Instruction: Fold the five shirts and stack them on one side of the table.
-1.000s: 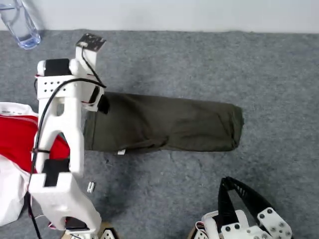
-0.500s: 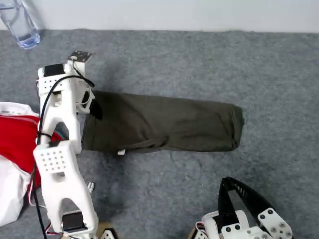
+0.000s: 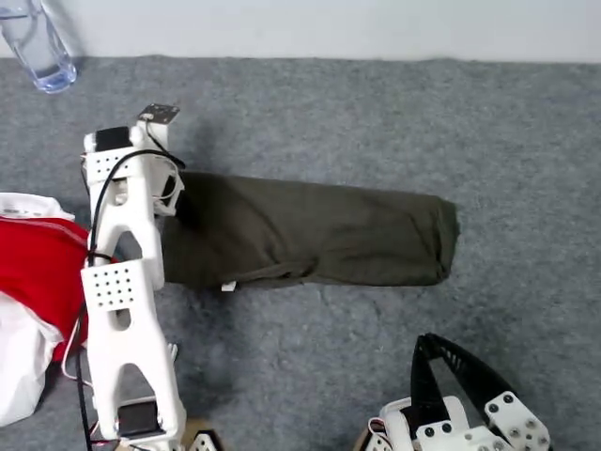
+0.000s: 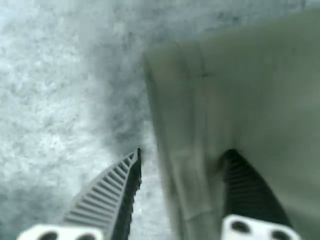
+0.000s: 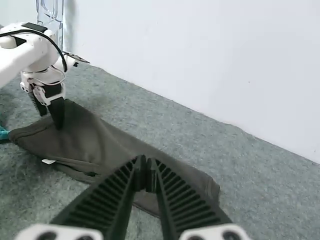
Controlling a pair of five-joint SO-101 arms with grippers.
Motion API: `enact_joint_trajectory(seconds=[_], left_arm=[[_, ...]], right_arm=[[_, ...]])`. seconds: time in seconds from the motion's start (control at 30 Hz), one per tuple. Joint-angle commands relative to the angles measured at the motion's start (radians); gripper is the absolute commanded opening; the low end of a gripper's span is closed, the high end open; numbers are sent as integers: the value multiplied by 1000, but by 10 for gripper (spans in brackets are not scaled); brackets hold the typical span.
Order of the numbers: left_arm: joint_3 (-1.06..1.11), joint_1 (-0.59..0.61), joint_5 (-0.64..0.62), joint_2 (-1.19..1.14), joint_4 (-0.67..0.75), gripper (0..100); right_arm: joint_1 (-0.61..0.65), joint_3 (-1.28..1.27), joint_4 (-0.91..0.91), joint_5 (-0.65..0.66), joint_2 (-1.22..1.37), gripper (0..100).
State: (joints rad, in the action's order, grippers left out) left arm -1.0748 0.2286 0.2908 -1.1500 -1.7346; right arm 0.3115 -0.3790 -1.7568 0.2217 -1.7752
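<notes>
across the table (image 3: 394,122), long olive shirt (image 3: 319,242)

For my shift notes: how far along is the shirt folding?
Done: the olive shirt lies folded into a long strip. In hand: the left claw, open, straddles its end edge; the right claw is shut, apart from it. To do: the cross fold, stacking, and the red-and-white pile nearby.

Folded shirt (image 3: 310,240) mid-table, shirt pile (image 3: 33,282) leftward; left tool (image 3: 177,202) at shirt's left end

Overhead camera looks down; both wrist cameras face the olive shirt (image 3: 310,244), left one closest
</notes>
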Motion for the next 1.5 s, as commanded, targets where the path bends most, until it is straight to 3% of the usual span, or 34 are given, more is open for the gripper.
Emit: enact_joint_trajectory(seconds=[0.0,0.1,0.57,0.8,1.2,1.47], left_arm=[[-13,-5,63,-17,-23,95],[-1,-11,109,-14,-23,7],[-42,78,112,72,-23,10],[13,64,110,161,-23,10],[579,-153,101,684,-23,10],[769,-399,-32,1000,-23,10]], right_arm=[[8,-3,-31,0,12,9],[8,-3,-31,0,12,9],[8,-3,-31,0,12,9],[8,-3,-31,0,12,9],[8,-3,-30,0,12,9],[8,-3,-30,-2,12,9]])
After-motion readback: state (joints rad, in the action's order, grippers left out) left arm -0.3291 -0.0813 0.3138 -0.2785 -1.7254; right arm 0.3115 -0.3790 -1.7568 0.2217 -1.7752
